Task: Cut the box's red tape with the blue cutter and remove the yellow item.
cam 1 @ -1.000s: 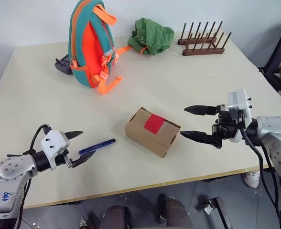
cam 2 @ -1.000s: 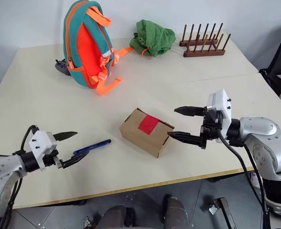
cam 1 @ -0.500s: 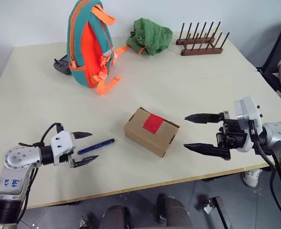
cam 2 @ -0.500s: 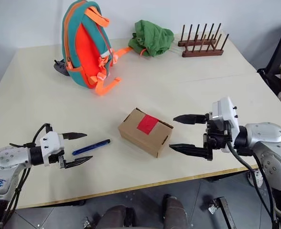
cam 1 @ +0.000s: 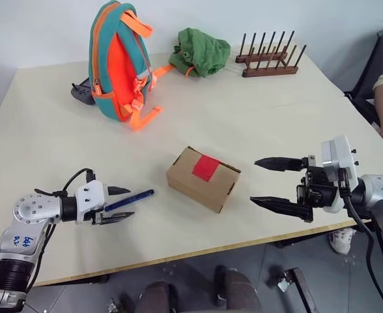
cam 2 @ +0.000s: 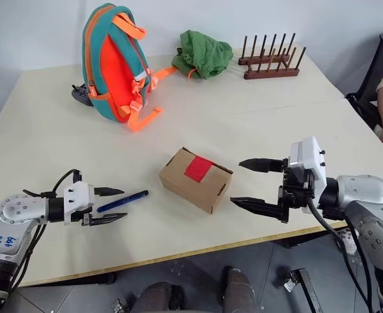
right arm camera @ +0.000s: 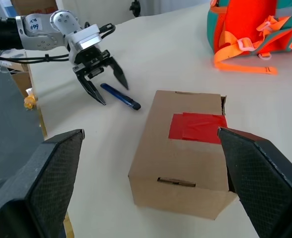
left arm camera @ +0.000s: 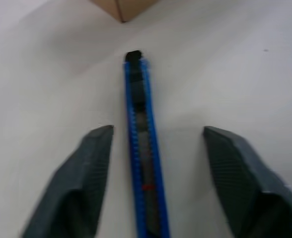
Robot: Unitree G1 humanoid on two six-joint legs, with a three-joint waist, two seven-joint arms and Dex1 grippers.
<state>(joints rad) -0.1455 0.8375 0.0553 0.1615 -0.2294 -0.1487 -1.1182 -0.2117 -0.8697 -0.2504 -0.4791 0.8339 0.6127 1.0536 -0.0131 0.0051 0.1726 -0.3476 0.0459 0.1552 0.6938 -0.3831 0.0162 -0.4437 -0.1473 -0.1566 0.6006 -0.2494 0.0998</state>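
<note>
Slim ribbed blue cutter (left arm camera: 145,163) is lying flat on the smooth cream surface (cam 1: 256,124), between the left hand's (cam 1: 118,203) spread fingers, untouched. Right hand (cam 1: 275,182) is spread beside the corrugated box (cam 1: 202,178).

Silver arms with black cables carry white wrist blocks and black, textured, pointed fingers (cam 1: 116,191).

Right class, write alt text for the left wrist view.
A blue cutter lies lengthwise on the pale table between the left gripper's two open black fingers, neither touching it. A corner of the cardboard box lies beyond its tip.
</note>
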